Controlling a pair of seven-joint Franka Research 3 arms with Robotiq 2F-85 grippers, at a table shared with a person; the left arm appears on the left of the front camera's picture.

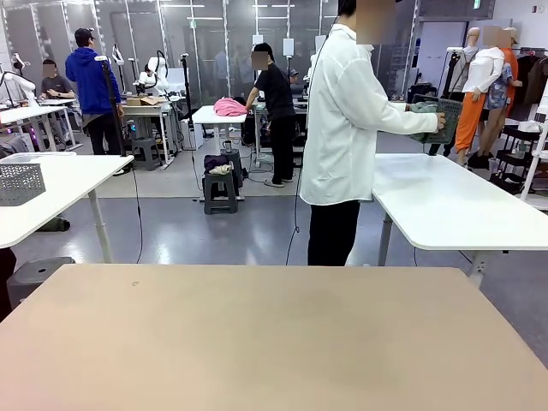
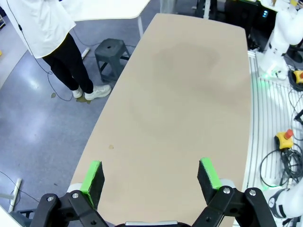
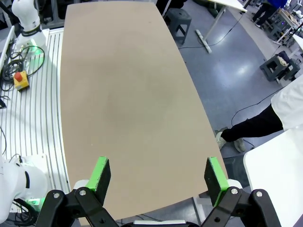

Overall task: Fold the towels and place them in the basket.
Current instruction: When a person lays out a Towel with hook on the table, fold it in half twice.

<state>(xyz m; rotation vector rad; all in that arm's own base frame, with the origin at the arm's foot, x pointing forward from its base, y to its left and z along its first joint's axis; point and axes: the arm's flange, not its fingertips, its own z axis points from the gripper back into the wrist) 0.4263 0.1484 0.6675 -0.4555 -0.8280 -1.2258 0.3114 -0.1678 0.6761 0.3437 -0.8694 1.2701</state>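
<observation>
Beyond the beige table (image 1: 257, 342), a person in a white coat (image 1: 342, 111) stands turned to the right and holds the dark grey-green mesh basket (image 1: 443, 120) in both hands above a white table (image 1: 445, 201). A pale greenish towel (image 1: 424, 109) seems to lie in the basket; the off-white towel cannot be made out. My left gripper (image 2: 150, 176) hangs open high above the bare beige tabletop (image 2: 189, 94). My right gripper (image 3: 157, 176) is open too, above the same tabletop (image 3: 123, 85), with nothing between its fingers.
A paler grey mesh basket (image 1: 19, 182) stands on a white table at the left. A grey stool (image 2: 111, 54) and the person's legs (image 2: 75, 66) are beside the table's far edge. Cables and a red-buttoned box (image 3: 20, 79) lie on the robot's side.
</observation>
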